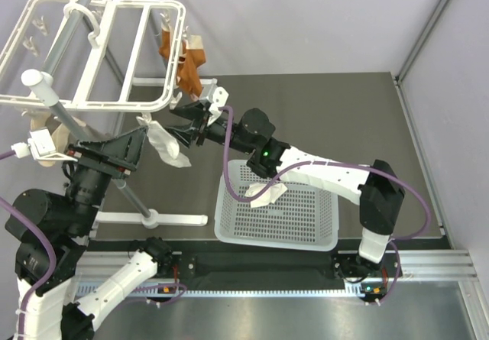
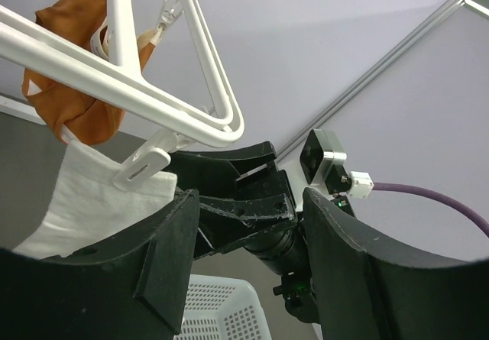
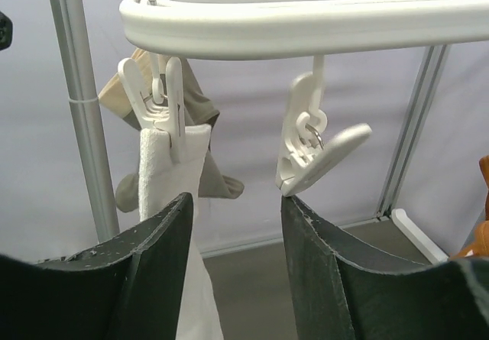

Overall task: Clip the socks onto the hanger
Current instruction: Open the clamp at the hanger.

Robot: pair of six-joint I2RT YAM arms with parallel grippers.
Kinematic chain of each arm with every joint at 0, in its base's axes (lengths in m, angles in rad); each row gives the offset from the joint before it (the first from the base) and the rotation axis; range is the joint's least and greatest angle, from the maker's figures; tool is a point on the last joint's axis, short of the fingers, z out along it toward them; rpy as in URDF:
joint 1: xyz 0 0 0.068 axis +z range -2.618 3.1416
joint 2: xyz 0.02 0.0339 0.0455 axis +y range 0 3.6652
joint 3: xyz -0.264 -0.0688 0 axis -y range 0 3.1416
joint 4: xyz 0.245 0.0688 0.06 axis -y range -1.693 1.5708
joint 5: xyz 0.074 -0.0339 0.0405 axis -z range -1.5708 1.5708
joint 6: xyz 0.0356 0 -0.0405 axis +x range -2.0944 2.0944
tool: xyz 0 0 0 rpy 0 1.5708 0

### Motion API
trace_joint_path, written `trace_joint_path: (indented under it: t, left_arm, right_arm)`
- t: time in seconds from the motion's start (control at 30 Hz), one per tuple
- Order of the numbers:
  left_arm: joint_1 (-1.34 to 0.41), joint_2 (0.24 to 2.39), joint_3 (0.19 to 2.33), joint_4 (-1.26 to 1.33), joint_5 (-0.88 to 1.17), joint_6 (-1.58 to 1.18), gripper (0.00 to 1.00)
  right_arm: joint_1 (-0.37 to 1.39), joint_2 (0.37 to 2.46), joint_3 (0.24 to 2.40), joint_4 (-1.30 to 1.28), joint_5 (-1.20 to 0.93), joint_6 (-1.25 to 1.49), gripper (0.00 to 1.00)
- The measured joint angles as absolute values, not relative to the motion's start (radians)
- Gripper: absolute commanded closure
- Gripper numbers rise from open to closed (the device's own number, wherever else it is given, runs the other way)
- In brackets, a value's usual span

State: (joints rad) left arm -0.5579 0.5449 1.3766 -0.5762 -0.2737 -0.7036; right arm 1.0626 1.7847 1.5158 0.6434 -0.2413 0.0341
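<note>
Nearest the lens in the right wrist view, the right gripper (image 3: 235, 202) has its jaws apart with nothing between them. It is aimed up at an empty clip (image 3: 313, 153) that dangles tilted from the rim of the hanger (image 3: 306, 27). Just left of that, a second clip (image 3: 162, 99) pinches the clipped sock (image 3: 172, 172), which hangs straight down. The pose looks like a line-up on the free clip, probably to squeeze it open.

The left gripper (image 2: 248, 202) is also spread and empty, just beside the clipped sock, perhaps after letting it go.

Only the top view shows the loose sock (image 1: 263, 192), lying crumpled in the basket (image 1: 306, 210) toward the table's near edge, so half the task remains. That view also places the hanger over the far left corner. The left wrist view alone shows the orange-brown socks (image 2: 76, 103) up close, while the beige socks (image 3: 200, 107) show best from the right wrist.
</note>
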Motion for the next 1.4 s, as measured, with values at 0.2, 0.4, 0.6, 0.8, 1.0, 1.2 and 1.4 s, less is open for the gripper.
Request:
trace_joint_path:
  t: [0.2,0.4,0.6,0.8,1.0,1.2,1.4]
  left_arm:
    - [-0.558,0.545,1.377,-0.577,-0.274,-0.703,0.39]
    - [-0.558,0.545,1.377,-0.577,-0.271,-0.703,0.39]
    - [-0.558,0.545,1.377,-0.577,-0.270,-0.702,0.39]
    - [-0.558,0.545,1.377,-0.577,-0.266,-0.702,0.39]
    - [-0.558,0.545,1.377,-0.577,-0.262,-0.704,0.39]
    - [-0.558,0.545,1.377,-0.577,-0.250,-0.705,0.39]
    - [-0.558,0.545,1.377,-0.577,-0.250,-0.708,0.39]
  right_arm:
    - [1.061,1.795,1.532,0.646,-0.238,0.029,0.52]
    - [1.049,1.809,1.540,0.651,-0.233,0.036,0.52]
    - [1.029,1.811,1.540,0.666,-0.230,0.054,0.52]
    - [1.015,1.812,1.547,0.665,-0.230,0.064,0.53]
    - [1.009,1.816,1.562,0.669,-0.230,0.072,0.55]
    - [1.007,1.818,1.567,0.670,-0.230,0.076,0.57]
    - [0.995,1.818,1.567,0.669,-0.230,0.083,0.63]
